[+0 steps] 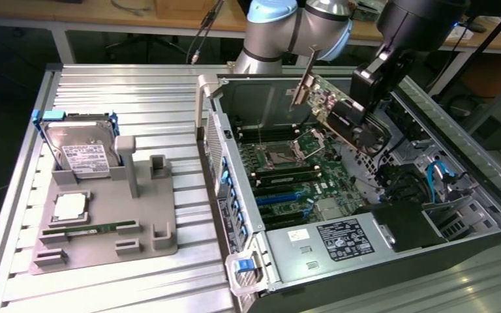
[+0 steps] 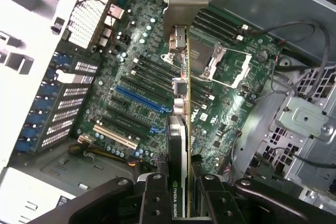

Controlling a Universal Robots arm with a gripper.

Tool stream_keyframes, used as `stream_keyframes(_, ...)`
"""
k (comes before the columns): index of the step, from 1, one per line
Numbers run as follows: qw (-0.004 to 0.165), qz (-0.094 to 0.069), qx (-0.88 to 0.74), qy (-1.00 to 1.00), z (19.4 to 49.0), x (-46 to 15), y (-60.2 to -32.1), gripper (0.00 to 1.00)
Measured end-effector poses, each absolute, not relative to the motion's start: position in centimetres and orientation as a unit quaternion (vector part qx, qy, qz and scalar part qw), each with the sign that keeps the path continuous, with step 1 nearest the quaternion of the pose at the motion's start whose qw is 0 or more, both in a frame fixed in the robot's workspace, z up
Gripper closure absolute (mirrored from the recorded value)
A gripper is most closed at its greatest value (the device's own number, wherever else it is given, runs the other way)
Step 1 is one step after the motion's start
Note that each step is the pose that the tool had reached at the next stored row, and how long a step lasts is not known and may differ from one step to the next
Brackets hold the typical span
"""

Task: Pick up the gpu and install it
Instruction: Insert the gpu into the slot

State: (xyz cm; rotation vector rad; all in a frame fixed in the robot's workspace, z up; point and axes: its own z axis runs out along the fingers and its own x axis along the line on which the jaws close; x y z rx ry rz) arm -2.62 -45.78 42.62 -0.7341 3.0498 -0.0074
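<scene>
The gpu (image 1: 338, 111) is a dark circuit card with a silvery metal bracket at one end. It hangs tilted in the air above the open computer case (image 1: 459, 150), over the green motherboard (image 1: 289, 173). My gripper (image 1: 374, 77) is shut on the card's far end. In the wrist view the gpu (image 2: 178, 103) is seen edge-on between my fingers (image 2: 152, 203), its bracket pointing away. Below it lie the blue expansion slots (image 2: 139, 100) and the motherboard (image 2: 220, 114), with a gap between card and slots.
Left of the case in the exterior view, a grey fixture (image 1: 102, 222) holds a silver hard drive (image 1: 85, 153) in a blue frame, a cpu (image 1: 70, 207) and a green memory stick (image 1: 89, 229). A power supply (image 1: 342, 238) and cables (image 1: 438, 176) crowd the case's near end.
</scene>
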Motion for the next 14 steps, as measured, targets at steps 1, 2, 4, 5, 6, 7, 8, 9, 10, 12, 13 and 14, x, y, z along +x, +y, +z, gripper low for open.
stream_keyframes(1,0.002,-0.002,-0.243,0.97,42.62,-2.63,-45.78,0.73)
stream_keyframes(2,0.002,-0.002,-0.249,0.969,42.62,-2.62,-45.78,0.73)
stream_keyframes(4,0.002,-0.003,-0.263,0.965,42.62,-2.63,-45.78,0.73)
stream_keyframes(5,0.002,-0.003,-0.269,0.963,42.63,-2.63,-45.78,0.73)
stream_keyframes(6,0.002,-0.003,-0.276,0.961,42.62,-2.62,-45.78,0.73)
stream_keyframes(7,0.002,-0.003,-0.281,0.96,42.62,-2.63,-45.78,0.73)
stream_keyframes(8,0.002,-0.003,-0.287,0.958,42.62,-2.62,-45.78,0.73)
stream_keyframes(9,0.002,-0.003,-0.292,0.956,42.62,-2.62,-45.78,0.73)
stream_keyframes(10,0.002,-0.003,-0.297,0.955,42.62,-2.63,-45.78,0.73)
stream_keyframes(12,0.002,-0.003,-0.308,0.951,42.62,-2.62,-45.78,0.73)
stream_keyframes(13,0.002,-0.003,-0.313,0.95,42.62,-2.62,-45.78,0.73)
stream_keyframes(14,0.002,-0.003,-0.318,0.948,42.62,-2.62,-45.78,0.73)
